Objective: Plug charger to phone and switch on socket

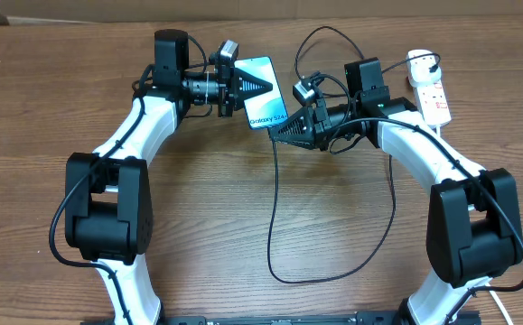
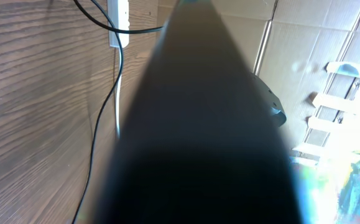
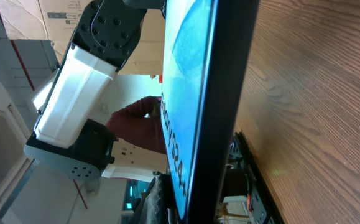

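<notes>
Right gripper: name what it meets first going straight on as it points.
The phone, held by the left gripper; the right gripper points at its lower edge, apparently very close, though depth is unclear.

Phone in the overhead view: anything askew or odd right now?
Slim black-bezelled phone with lit blue screen is skewed, clamped at one edge by the left gripper, right gripper at its lower end. Thin black charger cable loops loosely across the table. Nothing looks damaged.

The left arm (image 1: 133, 126) and right arm (image 1: 419, 144) share glossy white links between bulky black joint housings, with thin black cables looped alongside and screw holes dotting the left one's black housing (image 3: 108, 25).
</notes>
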### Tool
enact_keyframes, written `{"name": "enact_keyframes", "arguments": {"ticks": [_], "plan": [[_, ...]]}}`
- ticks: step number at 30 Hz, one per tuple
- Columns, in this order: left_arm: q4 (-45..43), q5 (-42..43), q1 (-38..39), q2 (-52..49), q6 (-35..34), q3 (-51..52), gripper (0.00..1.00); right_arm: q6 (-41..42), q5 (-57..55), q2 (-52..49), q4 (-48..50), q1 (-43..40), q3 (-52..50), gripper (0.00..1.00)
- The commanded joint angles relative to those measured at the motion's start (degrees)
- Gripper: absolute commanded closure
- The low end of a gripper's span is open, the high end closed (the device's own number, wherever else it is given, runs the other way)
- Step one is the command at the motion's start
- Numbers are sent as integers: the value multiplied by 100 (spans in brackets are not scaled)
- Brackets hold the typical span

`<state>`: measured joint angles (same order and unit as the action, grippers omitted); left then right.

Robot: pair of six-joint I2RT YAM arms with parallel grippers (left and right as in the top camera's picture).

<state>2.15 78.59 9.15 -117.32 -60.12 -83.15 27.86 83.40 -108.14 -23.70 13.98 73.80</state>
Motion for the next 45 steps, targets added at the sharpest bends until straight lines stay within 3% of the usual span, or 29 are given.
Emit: {"name": "enact_keyframes", "arguments": {"ticks": [1,4,6,9,19,26,45], "plan": [[105,1196,927,44,138,50,96,-52,-535,153,245,9,201,96],[105,1196,927,44,138,50,96,26,-533,153,243,9,203,93],[105,1196,920,44,138,50,96,26,-533,153,240,9,201,78],[105,1193,911,44,140,50,96,74,-531,153,238,9,203,66],[103,1117,710,44,142,50,96,90,-734,153,85,-28,203,46],[101,1088,511,44,186,50,96,-131,-1283,153,-636,-330,201,43],[105,-39,225,44,184,50,96,-374,-728,520,-664,-446,203,43]]}}
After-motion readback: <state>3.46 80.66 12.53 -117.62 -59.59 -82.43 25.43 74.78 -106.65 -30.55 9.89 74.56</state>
